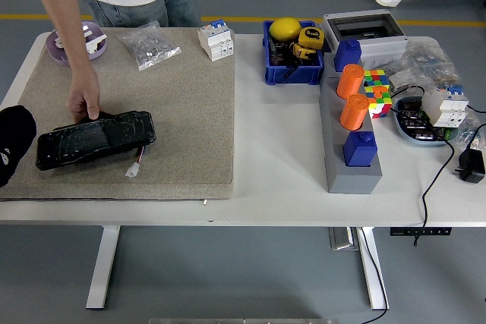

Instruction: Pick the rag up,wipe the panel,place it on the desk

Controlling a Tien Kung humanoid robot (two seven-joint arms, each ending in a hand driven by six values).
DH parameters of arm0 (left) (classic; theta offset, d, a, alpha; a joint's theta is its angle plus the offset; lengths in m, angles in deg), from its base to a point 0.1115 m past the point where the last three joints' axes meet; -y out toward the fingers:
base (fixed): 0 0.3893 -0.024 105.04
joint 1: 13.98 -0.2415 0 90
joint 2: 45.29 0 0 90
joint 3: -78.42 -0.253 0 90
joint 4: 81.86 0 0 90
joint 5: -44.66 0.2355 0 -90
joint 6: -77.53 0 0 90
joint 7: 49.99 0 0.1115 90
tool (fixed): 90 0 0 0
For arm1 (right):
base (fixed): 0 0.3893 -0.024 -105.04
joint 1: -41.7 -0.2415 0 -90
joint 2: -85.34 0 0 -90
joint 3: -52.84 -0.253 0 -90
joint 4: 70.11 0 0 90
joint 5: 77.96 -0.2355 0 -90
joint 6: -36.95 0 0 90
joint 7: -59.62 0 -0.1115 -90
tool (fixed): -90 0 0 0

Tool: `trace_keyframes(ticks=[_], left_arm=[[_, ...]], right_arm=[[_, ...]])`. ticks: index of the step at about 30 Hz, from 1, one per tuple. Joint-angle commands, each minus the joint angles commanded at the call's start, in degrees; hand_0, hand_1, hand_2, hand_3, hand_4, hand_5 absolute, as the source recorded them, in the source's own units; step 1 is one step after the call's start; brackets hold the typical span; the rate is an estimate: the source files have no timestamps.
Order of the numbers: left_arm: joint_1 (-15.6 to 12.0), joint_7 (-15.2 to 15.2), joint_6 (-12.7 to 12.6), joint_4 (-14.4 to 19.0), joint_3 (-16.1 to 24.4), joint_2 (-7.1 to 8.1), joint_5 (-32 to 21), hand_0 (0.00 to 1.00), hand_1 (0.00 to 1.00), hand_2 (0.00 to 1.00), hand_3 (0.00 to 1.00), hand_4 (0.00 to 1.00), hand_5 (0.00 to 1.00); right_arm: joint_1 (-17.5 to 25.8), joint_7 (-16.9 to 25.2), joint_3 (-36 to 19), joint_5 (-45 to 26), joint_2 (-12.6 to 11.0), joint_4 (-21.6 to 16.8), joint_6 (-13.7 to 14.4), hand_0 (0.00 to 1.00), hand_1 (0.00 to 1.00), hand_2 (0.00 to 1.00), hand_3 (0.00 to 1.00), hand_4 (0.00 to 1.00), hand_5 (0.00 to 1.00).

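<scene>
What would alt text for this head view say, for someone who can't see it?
A person's hand steadies a black panel on a beige mat, while a black rag, held by the robot's left arm, sits at the left edge. Bins and parts crowd the white table to the right.
</scene>
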Motion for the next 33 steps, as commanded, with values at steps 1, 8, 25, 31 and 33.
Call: trace_keyframes(ticks=[1,8,25,31,33], left_arm=[[0.7,-0.83,-0.83,-1.2,-0.48,0.12,-0.66,0.225,0.146,0.514,0.449,0.075,0.002],[5.65,-7.58,-6.16,-10.84,-4.68,0.22,-6.18,0.225,0.155,0.512,0.448,0.081,0.002],[12.0,-12.51,-5.98,-20.13,-11.7,-1.47,-10.94,0.348,0.521,0.579,0.508,0.198,0.002],[12.43,-12.08,-5.32,-19.59,-11.56,-1.34,-10.21,0.402,0.687,0.629,0.541,0.465,0.002],[12.42,-12.18,-5.16,-19.33,-11.42,-1.21,-10.08,0.402,0.687,0.629,0.541,0.465,0.002]], right_arm=[[0.01,-0.01,0.03,-0.03,0.01,0.0,-0.01,0.767,0.643,0.712,0.7,0.998,0.642],[-0.25,0.05,0.18,-0.24,0.15,0.04,0.15,0.767,0.642,0.712,0.701,0.998,0.642],[-0.85,-0.02,0.44,-0.34,0.43,0.08,0.19,0.768,0.637,0.712,0.701,0.998,0.642],[-0.95,0.0,0.48,-0.42,0.41,0.09,0.25,0.768,0.634,0.712,0.698,0.998,0.642],[-0.94,0.02,0.42,-0.44,0.42,0.1,0.28,0.768,0.634,0.712,0.698,0.998,0.642]])
